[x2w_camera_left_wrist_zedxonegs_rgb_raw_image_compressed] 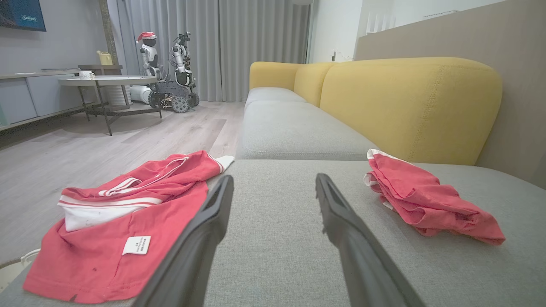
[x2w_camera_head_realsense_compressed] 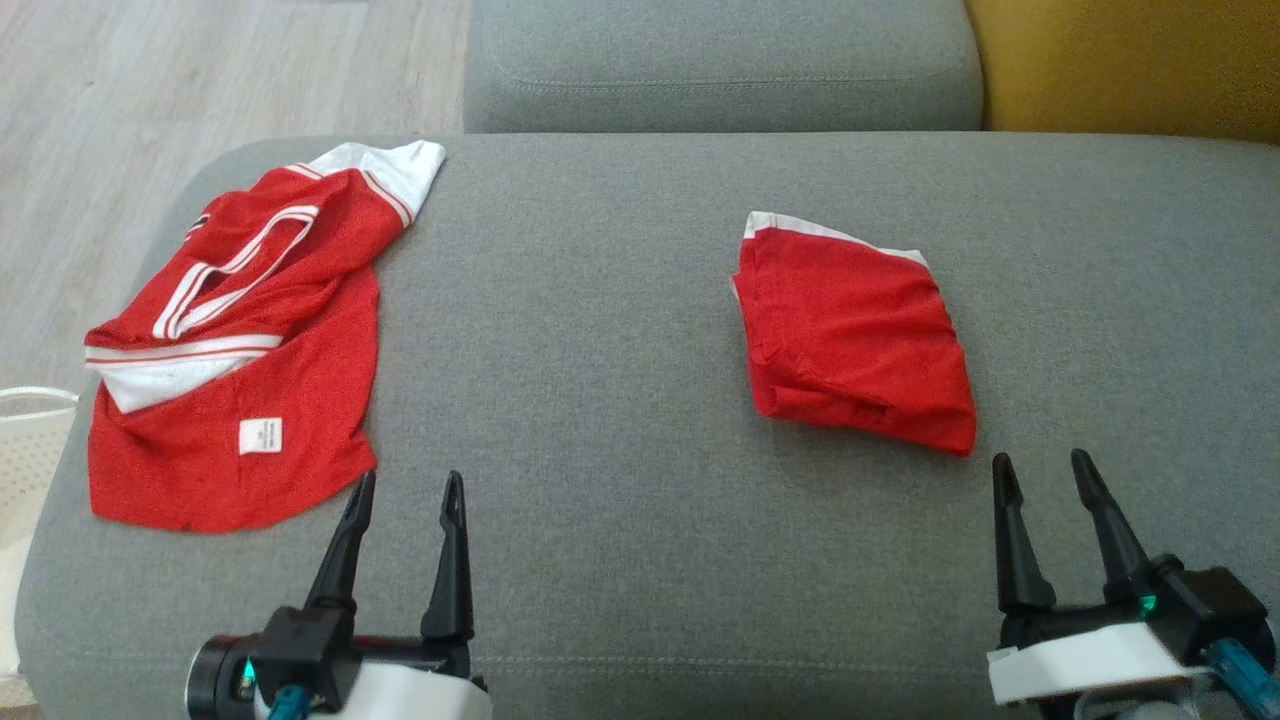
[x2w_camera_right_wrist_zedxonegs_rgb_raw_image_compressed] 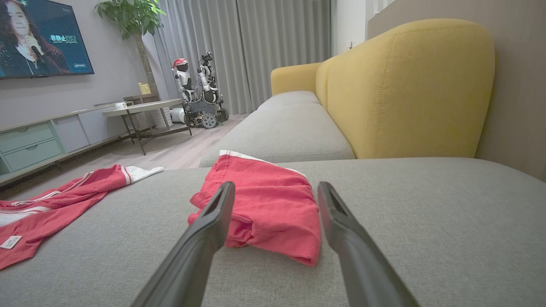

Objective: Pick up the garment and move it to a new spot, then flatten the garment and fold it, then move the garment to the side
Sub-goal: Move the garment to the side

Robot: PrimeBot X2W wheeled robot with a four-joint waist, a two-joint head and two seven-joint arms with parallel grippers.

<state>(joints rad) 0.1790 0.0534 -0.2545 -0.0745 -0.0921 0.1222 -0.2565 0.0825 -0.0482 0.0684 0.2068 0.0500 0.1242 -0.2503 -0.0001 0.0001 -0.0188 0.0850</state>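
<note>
The left gripper (x2w_camera_head_realsense_compressed: 409, 482) and right gripper (x2w_camera_head_realsense_compressed: 1041, 460) hover open and empty over the near edge of the cushion (x2w_camera_head_realsense_compressed: 620, 330). Just beyond the left one, a rumpled red-and-white shirt (x2w_camera_head_realsense_compressed: 230, 350) sprawls along the cushion's left edge, its white label (x2w_camera_head_realsense_compressed: 260, 436) showing. Beyond the right one, a folded red garment (x2w_camera_head_realsense_compressed: 860, 340) lies right of the middle. Farther back are a second cushion (x2w_camera_head_realsense_compressed: 720, 60) and a yellow backrest (x2w_camera_head_realsense_compressed: 1120, 60).
</note>
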